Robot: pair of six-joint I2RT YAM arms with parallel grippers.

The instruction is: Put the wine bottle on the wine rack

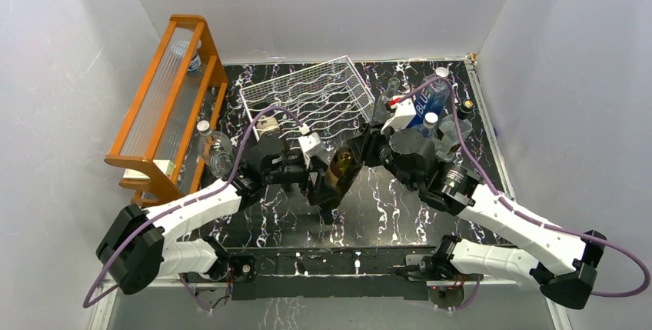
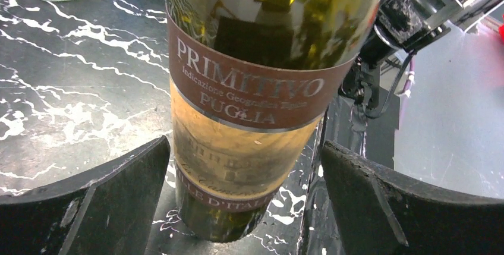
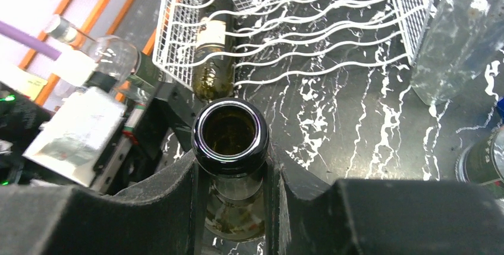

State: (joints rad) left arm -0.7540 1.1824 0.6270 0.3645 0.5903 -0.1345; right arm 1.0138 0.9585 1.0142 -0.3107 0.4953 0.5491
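The wine bottle (image 1: 342,168) is dark green glass with a brown "Primitivo Puglia" label (image 2: 249,88) and an open mouth (image 3: 230,130). It leans at the table's middle, its base well above the marble surface. My right gripper (image 1: 361,149) is shut on its neck (image 3: 232,169). My left gripper (image 1: 323,188) is open, one finger (image 2: 119,201) on each side of the lower body with gaps, not touching. The silver-white wire wine rack (image 1: 338,84) lies flat behind, also in the right wrist view (image 3: 333,41). Another bottle (image 3: 211,53) lies in its left groove.
A tall orange wooden shelf (image 1: 165,99) stands at the back left, with a clear glass bottle (image 1: 215,151) beside it. Several plastic and glass bottles (image 1: 430,103) stand at the back right. A clear bottle (image 3: 451,35) and a green one (image 3: 482,160) stand right of the rack.
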